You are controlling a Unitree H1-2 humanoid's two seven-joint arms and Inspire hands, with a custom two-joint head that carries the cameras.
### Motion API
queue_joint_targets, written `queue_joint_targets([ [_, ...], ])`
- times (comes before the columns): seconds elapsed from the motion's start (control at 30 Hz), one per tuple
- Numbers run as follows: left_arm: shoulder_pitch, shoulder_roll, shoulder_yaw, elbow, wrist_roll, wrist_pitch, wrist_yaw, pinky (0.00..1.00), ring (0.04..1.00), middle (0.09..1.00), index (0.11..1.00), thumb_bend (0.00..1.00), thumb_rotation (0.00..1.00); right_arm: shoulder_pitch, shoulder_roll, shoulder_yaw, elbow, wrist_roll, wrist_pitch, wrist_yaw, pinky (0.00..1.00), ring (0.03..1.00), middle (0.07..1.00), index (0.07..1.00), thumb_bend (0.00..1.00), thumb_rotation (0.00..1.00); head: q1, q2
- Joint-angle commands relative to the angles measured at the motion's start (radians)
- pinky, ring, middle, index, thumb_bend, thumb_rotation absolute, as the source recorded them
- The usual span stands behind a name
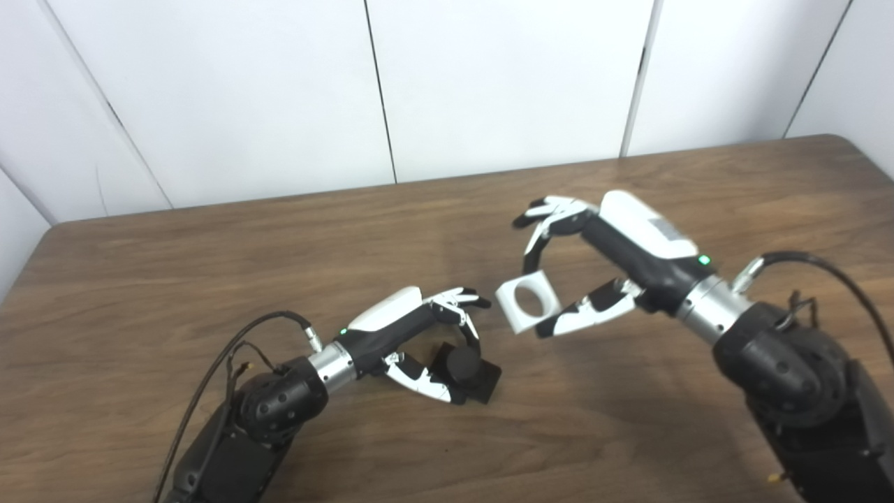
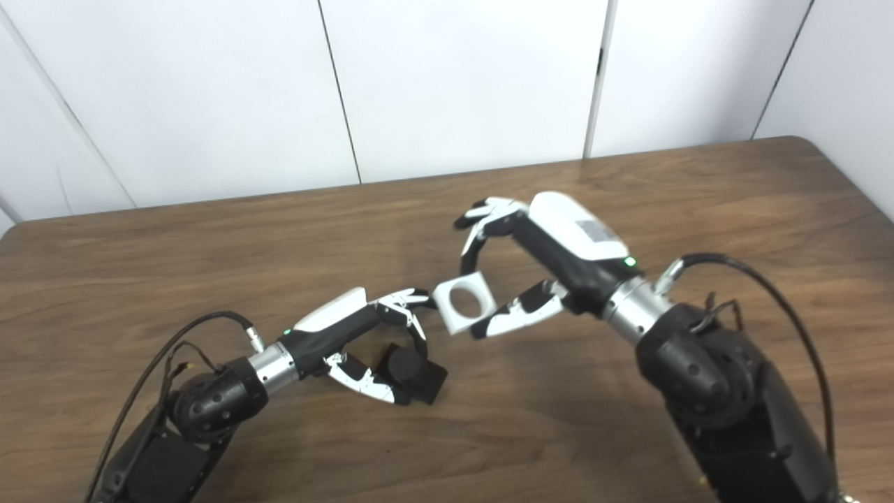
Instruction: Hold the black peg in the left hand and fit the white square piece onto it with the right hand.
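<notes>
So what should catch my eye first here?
Probably the right hand, raised above the wooden table and pinching a white square piece with a round hole. Just lower left of it, the left hand curls around a black peg on its square base near the table.

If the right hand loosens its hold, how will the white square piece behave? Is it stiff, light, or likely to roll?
The white square piece looks like rigid plastic, so it probably keeps its shape. A large round hole runs through it, so it is likely light. Its flat sides suggest it would land and stay rather than roll. The right hand pinches only its edges, so it might twist.
</notes>
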Motion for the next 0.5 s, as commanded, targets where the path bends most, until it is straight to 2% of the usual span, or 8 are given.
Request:
queue_joint_targets([
  [0.0, 0.020, 0.002, -0.037, 0.026, 0.041, 0.062, -0.065, 0.92, 0.980, 0.917, 0.488, 0.52, 0.07, -0.028, 0.016, 0.005, -0.047, -0.018, 0.011, 0.007, 0.77, 0.893, 0.800, 0.479, 0.52, 0.14, 0.003, 0.003],
  [0.2, 0.022, -0.002, -0.036, 0.024, 0.038, 0.070, -0.069, 0.92, 0.982, 0.919, 0.488, 0.52, 0.07, -0.013, 0.075, 0.051, -0.043, -0.053, 0.015, 0.022, 0.77, 0.902, 0.806, 0.478, 0.52, 0.14, 0.009, 0.006],
  [0.47, 0.022, -0.007, -0.038, 0.028, 0.044, 0.055, -0.059, 0.91, 0.977, 0.917, 0.488, 0.52, 0.07, -0.018, 0.118, 0.091, -0.018, -0.088, 0.015, 0.037, 0.78, 0.900, 0.807, 0.478, 0.52, 0.14, 0.024, 0.013],
])
